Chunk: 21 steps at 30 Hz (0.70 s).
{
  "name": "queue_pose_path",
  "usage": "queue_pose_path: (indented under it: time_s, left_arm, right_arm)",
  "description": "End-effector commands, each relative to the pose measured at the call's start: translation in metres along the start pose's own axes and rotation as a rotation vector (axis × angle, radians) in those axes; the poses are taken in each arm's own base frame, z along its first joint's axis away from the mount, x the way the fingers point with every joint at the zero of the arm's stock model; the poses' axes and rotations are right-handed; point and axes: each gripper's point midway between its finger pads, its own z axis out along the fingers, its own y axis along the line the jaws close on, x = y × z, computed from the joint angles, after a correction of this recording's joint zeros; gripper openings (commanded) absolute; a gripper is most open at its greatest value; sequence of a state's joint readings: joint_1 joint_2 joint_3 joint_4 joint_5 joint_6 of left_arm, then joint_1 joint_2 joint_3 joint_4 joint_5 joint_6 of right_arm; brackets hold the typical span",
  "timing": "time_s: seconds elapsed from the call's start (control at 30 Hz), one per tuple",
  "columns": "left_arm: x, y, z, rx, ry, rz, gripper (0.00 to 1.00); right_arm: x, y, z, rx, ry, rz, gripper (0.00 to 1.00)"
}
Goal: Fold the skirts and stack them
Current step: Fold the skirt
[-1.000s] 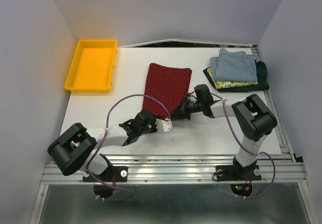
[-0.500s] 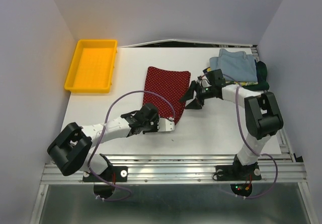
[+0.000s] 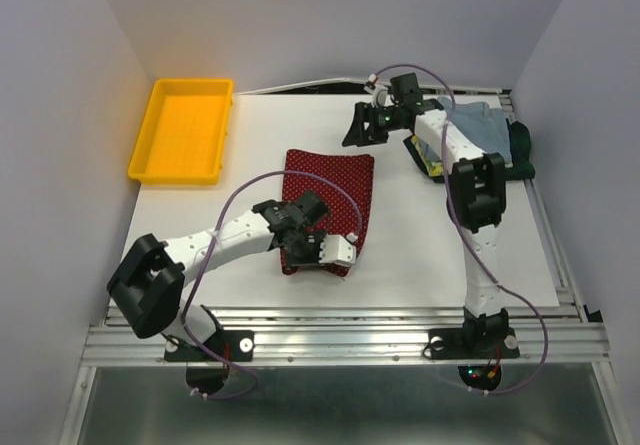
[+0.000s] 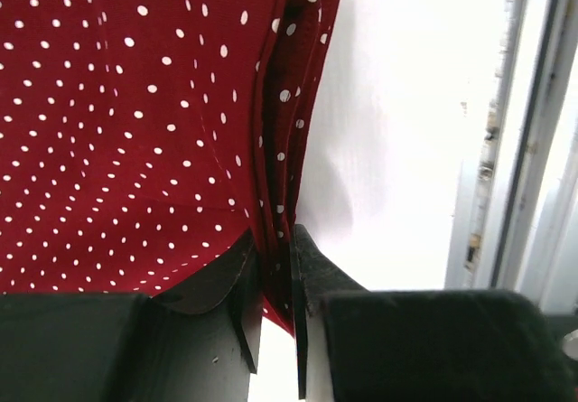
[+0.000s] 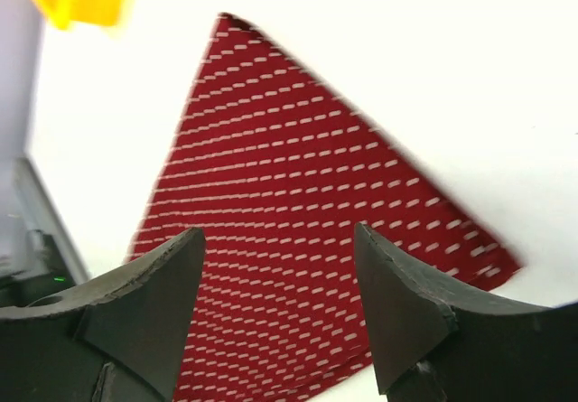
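We log the dark red skirt [image 3: 335,177] mid-surface [image 3: 420,250], soft and limp, its layered edge pinched in the left claw [image 4: 275,239], right claw [image 5: 280,271] wide and empty; corners grip best.

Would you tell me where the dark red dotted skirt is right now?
In the top view the dark red skirt lies mid-table, right of the yellow tray and left of the folded skirts, its near edge pinched in the left claw.
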<state>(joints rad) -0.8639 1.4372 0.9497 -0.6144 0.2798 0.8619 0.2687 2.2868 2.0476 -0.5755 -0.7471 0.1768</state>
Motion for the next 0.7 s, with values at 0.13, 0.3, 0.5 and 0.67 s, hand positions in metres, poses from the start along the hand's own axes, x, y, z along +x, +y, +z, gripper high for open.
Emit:
queue_pose_path:
  time_s: [0.13, 0.3, 0.5, 0.67]
  left_arm:
    - [-0.011, -0.030, -0.023, 0.176, 0.001, -0.022, 0.26]
    - [-0.017, -0.037, -0.031, 0.234, -0.006, -0.013, 0.26]
    - [-0.029, -0.041, -0.037, 0.285, -0.032, -0.042, 0.27]
    - [-0.048, -0.025, -0.051, 0.254, -0.056, -0.029, 0.27]
  right_arm:
    - [0.013, -0.051, 0.037, 0.096, 0.069, -0.260, 0.76]
    - [0.032, -0.048, 0.059, 0.084, 0.085, -0.366, 0.75]
    - [0.079, -0.029, 0.080, -0.001, 0.181, -0.392, 0.68]
    - [0.110, -0.019, 0.082, -0.059, 0.242, -0.408, 0.47]
